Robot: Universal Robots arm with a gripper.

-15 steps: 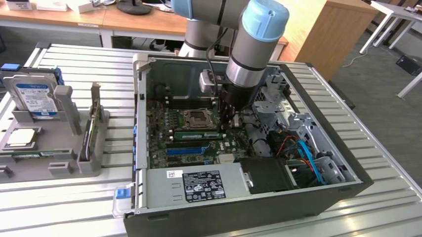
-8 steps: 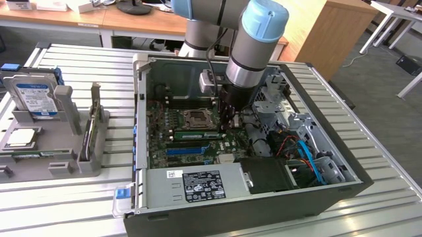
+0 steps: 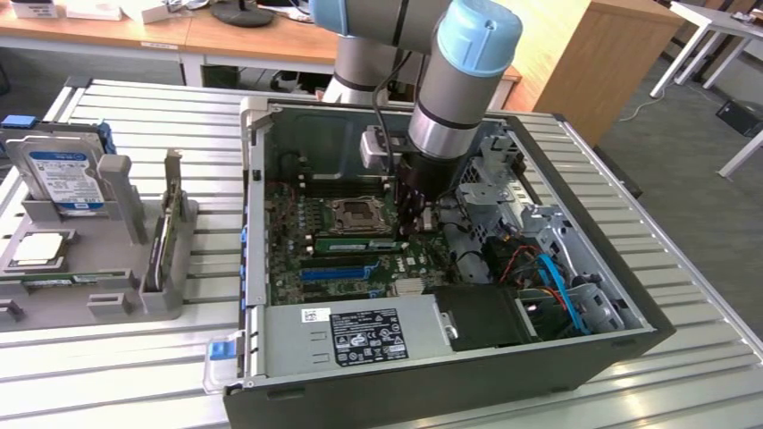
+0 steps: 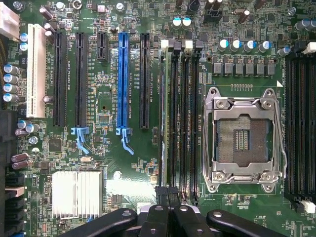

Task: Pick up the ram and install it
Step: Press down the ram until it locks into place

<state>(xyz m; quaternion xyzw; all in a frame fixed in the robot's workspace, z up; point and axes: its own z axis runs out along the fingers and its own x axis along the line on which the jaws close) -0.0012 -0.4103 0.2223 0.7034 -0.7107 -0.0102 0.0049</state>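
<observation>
The ram (image 3: 356,243), a thin green stick with white labels, lies lengthwise in a memory slot on the motherboard inside the open computer case (image 3: 256,223). Seen edge-on in the wrist view, the ram (image 4: 166,113) stands in the outermost of several parallel black slots beside the CPU socket. My gripper (image 3: 412,223) reaches down into the case just past one end of the stick. Its black fingers (image 4: 157,217) are pressed together, and the gripper (image 4: 166,207) is shut with nothing visible between them. Whether it touches the stick I cannot tell.
An empty CPU socket (image 4: 244,133) sits beside the memory slots, with a long blue slot (image 4: 122,84) and a silver heat sink (image 4: 76,193) on the other side. Drive cage and cables (image 3: 524,241) crowd the exterior view's right. A grey rack (image 3: 107,295) with a hard drive (image 3: 60,179) stands outside.
</observation>
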